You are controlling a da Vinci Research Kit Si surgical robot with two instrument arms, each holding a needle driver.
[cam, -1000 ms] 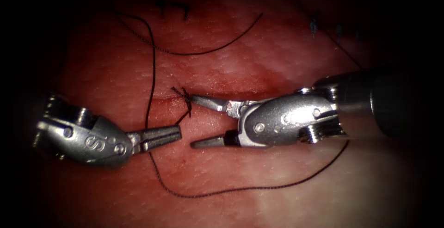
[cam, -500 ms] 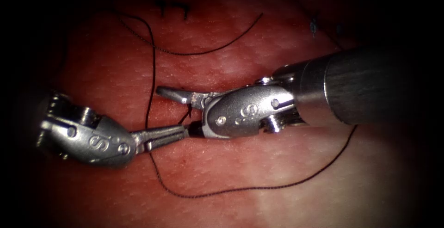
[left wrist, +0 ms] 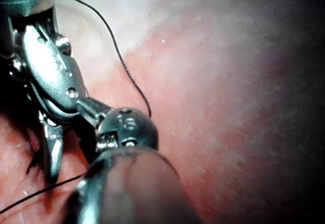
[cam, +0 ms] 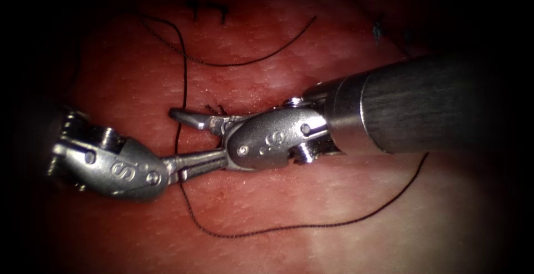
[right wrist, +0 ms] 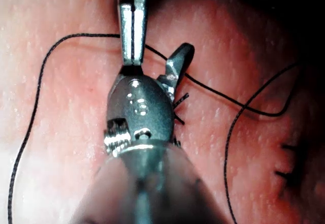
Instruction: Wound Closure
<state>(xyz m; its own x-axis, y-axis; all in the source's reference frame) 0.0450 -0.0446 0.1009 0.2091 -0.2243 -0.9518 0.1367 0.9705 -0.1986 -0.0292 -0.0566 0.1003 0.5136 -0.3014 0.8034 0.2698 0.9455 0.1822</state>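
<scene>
The moist, reddish-pink tissue (cam: 345, 63), paler toward its lower right part, carries a thin dark thread (cam: 289, 228) lying in long loose curves across it. A small dark knot (cam: 214, 109) with short ends sits on the cut near the tissue's middle.

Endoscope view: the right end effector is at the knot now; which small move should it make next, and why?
Probably close the right end effector to cut. Its jaws stand open just beside the knot, one over the cut and the other behind the left end effector. The left one is shut and seems to hold the thread tail taut from the knot. Only the right tool can cut thread.
</scene>
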